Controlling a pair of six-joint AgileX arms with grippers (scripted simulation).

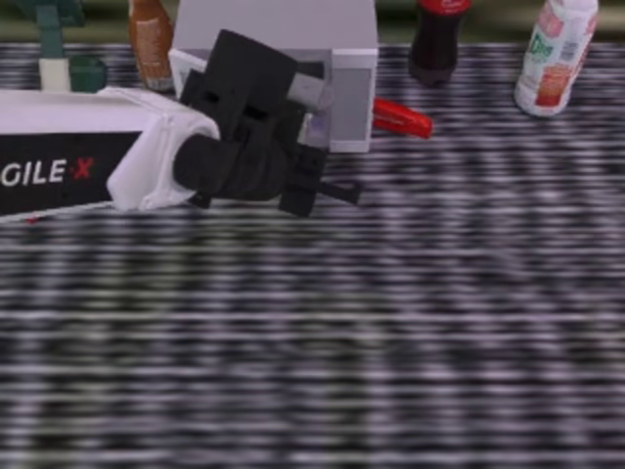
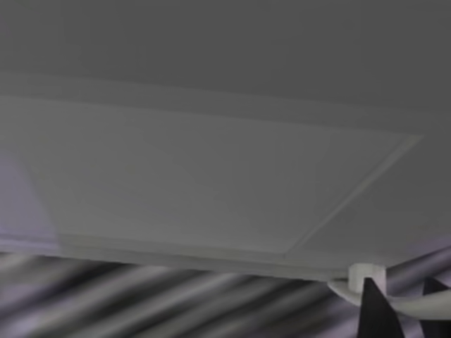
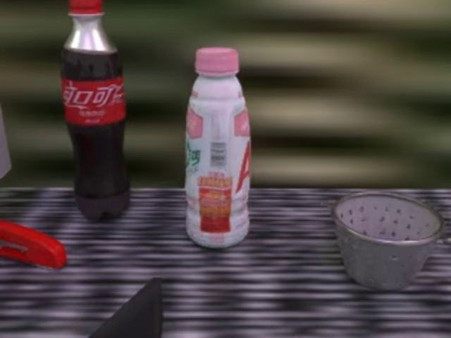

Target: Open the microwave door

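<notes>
At twelve o'clock on the tabletop (image 1: 391, 322), my left hand (image 1: 314, 171) presses against the microwave door (image 2: 211, 176); its grip cannot be told.

The boxy light grey microwave (image 1: 293, 39) stands at the table's twelve o'clock edge, the black left gripper (image 1: 293, 147) just before it. At its three o'clock lie a red stapler (image 1: 402, 119), a dark cola bottle (image 1: 437, 39) and a white pink-capped bottle (image 1: 555, 54); a brown bottle (image 1: 149, 39) stands at its nine o'clock

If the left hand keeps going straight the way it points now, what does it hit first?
Most likely the microwave door. The left wrist view is filled by that flat grey panel close ahead, and from above the left hand sits right at the microwave front. How much gap remains I can't judge.
</notes>
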